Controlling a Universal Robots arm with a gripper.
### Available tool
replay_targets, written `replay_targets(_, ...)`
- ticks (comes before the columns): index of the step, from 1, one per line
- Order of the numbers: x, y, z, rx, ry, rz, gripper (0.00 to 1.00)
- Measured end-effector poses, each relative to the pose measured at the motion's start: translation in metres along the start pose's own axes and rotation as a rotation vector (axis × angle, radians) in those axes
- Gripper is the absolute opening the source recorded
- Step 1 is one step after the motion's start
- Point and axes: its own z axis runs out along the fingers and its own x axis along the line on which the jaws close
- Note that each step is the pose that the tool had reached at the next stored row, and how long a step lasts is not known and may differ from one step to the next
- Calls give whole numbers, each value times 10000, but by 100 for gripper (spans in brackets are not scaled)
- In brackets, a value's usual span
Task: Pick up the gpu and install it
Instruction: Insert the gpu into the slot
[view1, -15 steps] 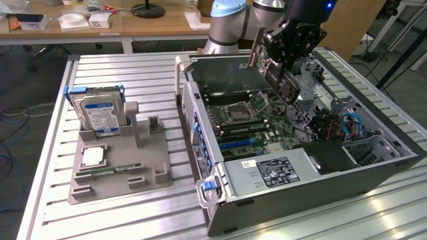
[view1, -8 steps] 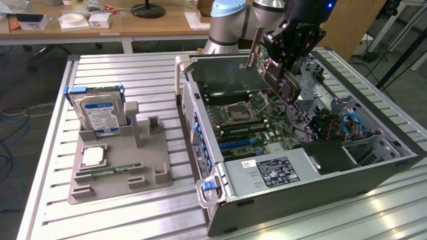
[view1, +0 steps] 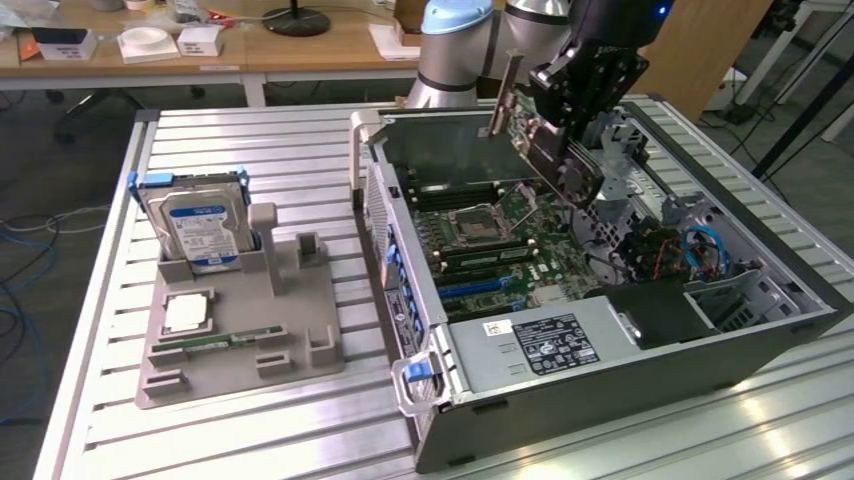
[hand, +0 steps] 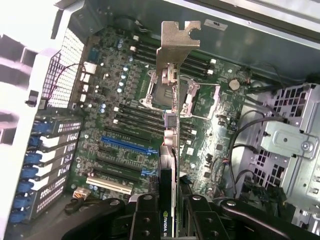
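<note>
Black fingers pinch the gpu tight by one end. The card hangs up in the air over the open computer case, above the green motherboard, with its silver bracket at the far end

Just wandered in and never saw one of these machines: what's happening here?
A robot arm's gripper holds the gpu, tilted in the air above the open computer case and its motherboard. The card is not yet in a slot. On the exterior view's left, a hard drive stands in a gray holder.
</note>
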Motion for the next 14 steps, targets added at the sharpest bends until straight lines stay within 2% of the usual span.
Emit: replay_targets(14,0,0,0,-26,48,-1217,26)
